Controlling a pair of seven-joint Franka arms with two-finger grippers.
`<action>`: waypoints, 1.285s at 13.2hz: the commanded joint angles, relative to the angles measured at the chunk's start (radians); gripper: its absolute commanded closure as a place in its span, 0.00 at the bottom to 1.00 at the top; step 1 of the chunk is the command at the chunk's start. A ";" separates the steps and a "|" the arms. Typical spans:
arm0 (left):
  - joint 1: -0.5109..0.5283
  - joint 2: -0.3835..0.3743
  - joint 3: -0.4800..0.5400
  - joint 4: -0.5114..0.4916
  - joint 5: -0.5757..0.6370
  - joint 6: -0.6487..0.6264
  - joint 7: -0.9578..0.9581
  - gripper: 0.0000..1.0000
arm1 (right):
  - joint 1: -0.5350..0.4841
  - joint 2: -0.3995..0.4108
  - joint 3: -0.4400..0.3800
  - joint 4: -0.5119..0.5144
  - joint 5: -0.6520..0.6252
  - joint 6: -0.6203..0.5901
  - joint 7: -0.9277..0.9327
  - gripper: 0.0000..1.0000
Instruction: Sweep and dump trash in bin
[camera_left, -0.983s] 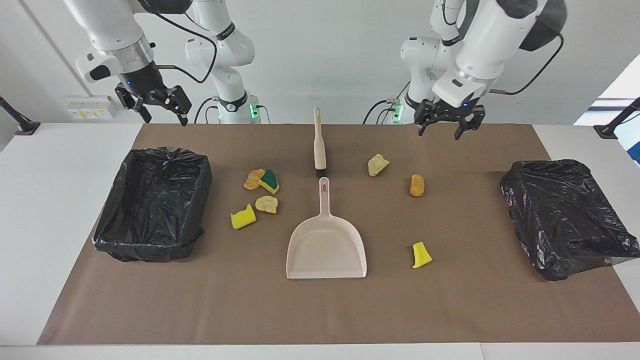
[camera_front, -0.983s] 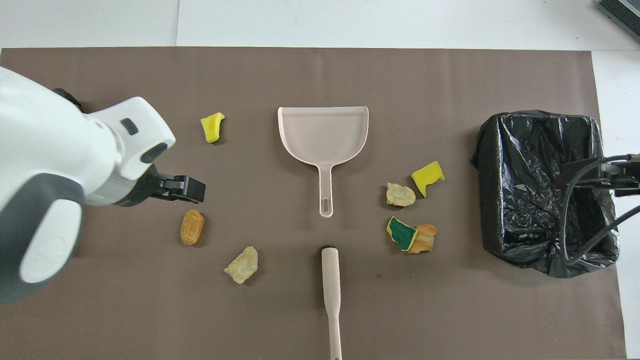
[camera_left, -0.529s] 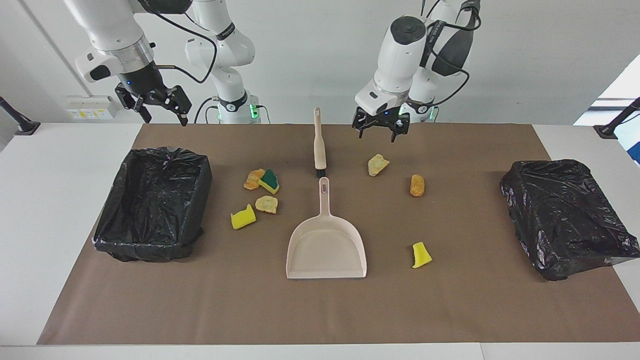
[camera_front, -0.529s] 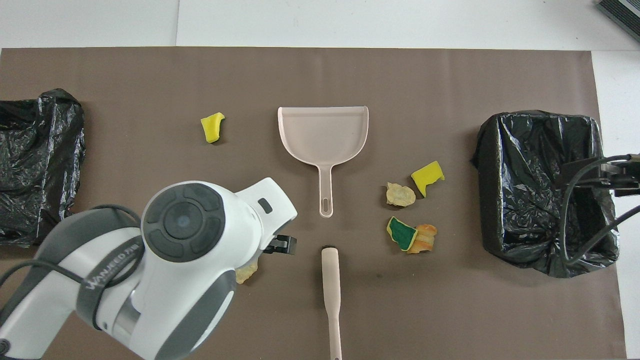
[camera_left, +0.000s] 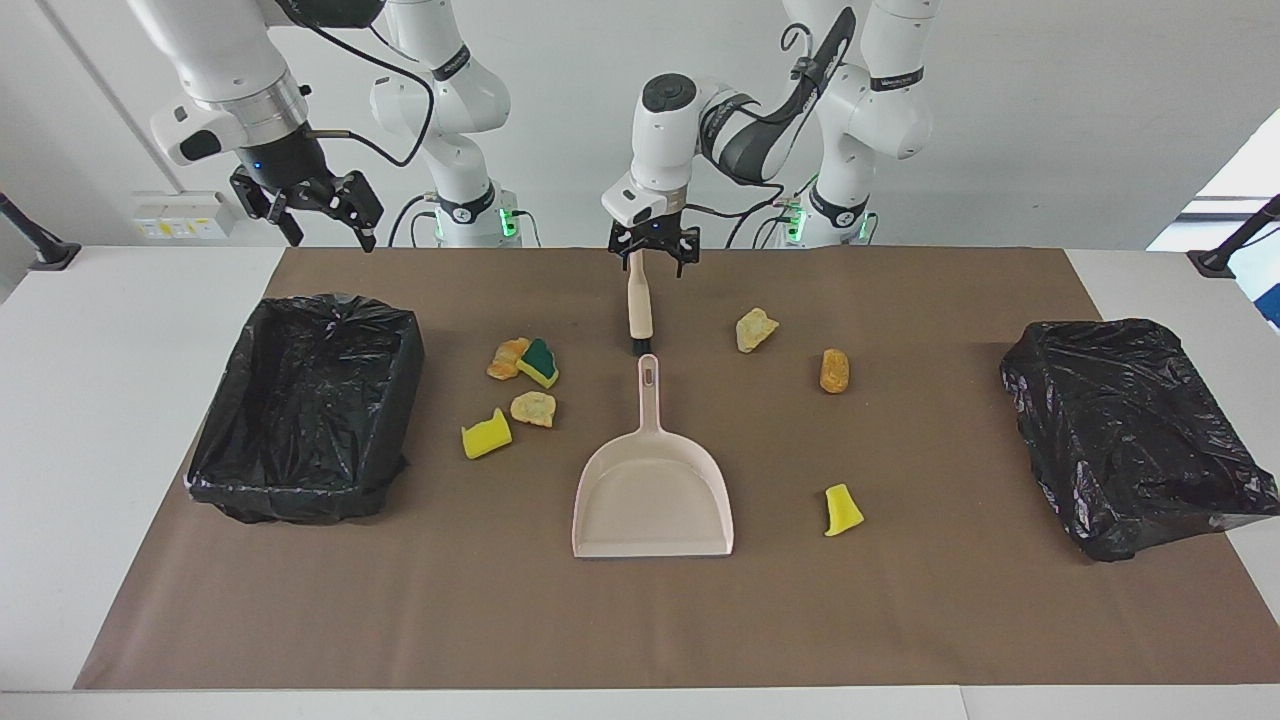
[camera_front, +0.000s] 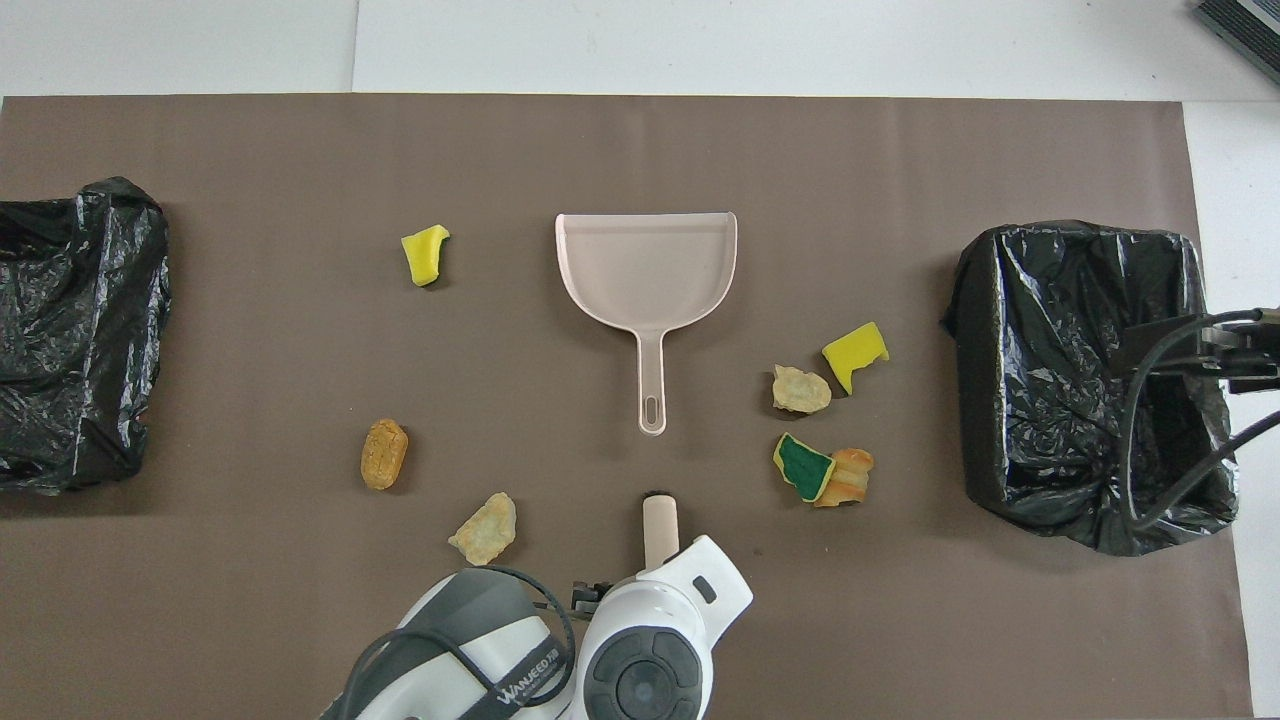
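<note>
While left gripper (camera_left: 654, 256) nears brush (camera_left: 638, 302) handle, unclosed | right gripper (camera_left: 318, 212) open, waiting.

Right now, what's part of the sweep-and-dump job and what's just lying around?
Job: trash pieces, brush, dustpan, open lined bin; left gripper over brush handle, right gripper waiting above bin.
Lying about: bagged heap at left arm's end, brown mat.

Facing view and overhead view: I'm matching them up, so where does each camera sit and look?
Facing view: high across the table, looking at both arms; left gripper over the brush, right gripper waiting.
Overhead view: above the robots' end, looking steeply down; both arms show.
Shared: dustpan, trash, half a turn apart.
</note>
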 joint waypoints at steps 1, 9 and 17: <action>-0.055 -0.010 0.020 -0.042 -0.006 0.044 -0.033 0.00 | -0.018 -0.001 0.011 0.012 0.019 -0.064 -0.025 0.00; -0.156 0.015 0.012 -0.076 -0.006 0.075 -0.158 0.00 | -0.016 -0.033 0.016 -0.034 0.014 -0.052 -0.026 0.00; -0.175 0.009 0.009 -0.080 -0.026 0.027 -0.152 0.60 | -0.016 -0.032 0.016 -0.039 0.016 -0.052 -0.028 0.00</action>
